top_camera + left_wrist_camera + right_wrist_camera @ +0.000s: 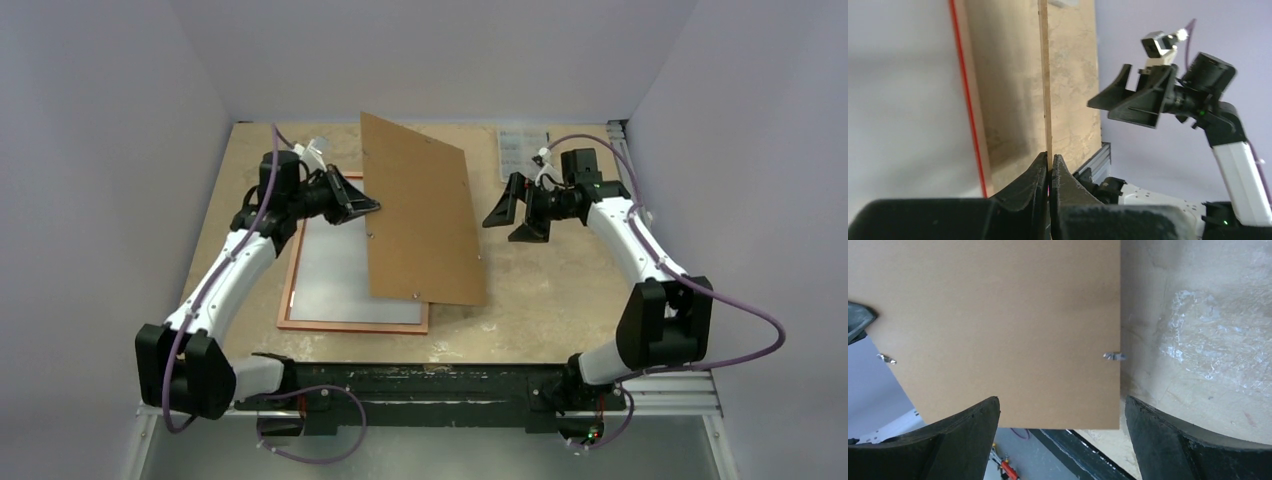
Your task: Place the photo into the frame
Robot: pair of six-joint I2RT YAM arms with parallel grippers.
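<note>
**Top external.** Counter (560,290): tan, mottled. Frame (352,326): lies flat toward the counter's left edge, copper-coloured border up. A pale grey sheet (350,275) fills its opening; whether this is the photo's white back cannot be told. Brown backing board (425,220): raised and tilted over the frame's right side, its low corner near the frame's near right corner. Left gripper (372,207): jaws clenched on the board's left edge. Right gripper (510,222): jaws released and spread wide, just beside the board's right edge, apart from it.

**Left wrist.** Board seen edge-on (1046,75), a thin upright strip pinched between the two closed fingers (1038,172). Frame's red edge (968,100) runs to the left of it. The right gripper (1100,109) shows beyond, gaping, holding nothing.

**Right wrist.** Board face (998,315) fills most of the view. A small metal tab (1113,356) sits at its right edge. The jaws stand open to either side of the board's lower corner, touching nothing.
</note>
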